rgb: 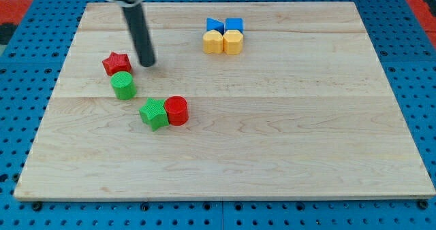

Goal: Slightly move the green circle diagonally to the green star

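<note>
My tip [147, 63] is the lower end of a straight dark rod; the arm carries no claw, so there is nothing to spread, press together or pinch. The rod comes down from the view's top and leans a little toward the view's right as it descends. The tip rests on the wooden board [272, 135], just to the view's right of the red star [116, 63] and apart from it, and above and to the right of the green circle [123, 85], touching neither.

In the camera view, the green circle, a short round block, sits on the board's left side, directly below the red star and just about touching it. The green star [154, 113] lies below and to the view's right of the green circle, near it but with a small gap of bare wood between them. A red round block [176, 110] stands pressed against the green star's right side.

Near the view's top, well apart from these, four blocks form a tight cluster: a blue triangle-like block [214, 25] and a blue cube [234, 24] behind, with a yellow block [212, 42] and another yellow block [233, 42] in front, all touching. The board lies on a blue pegboard surface [27, 87].
</note>
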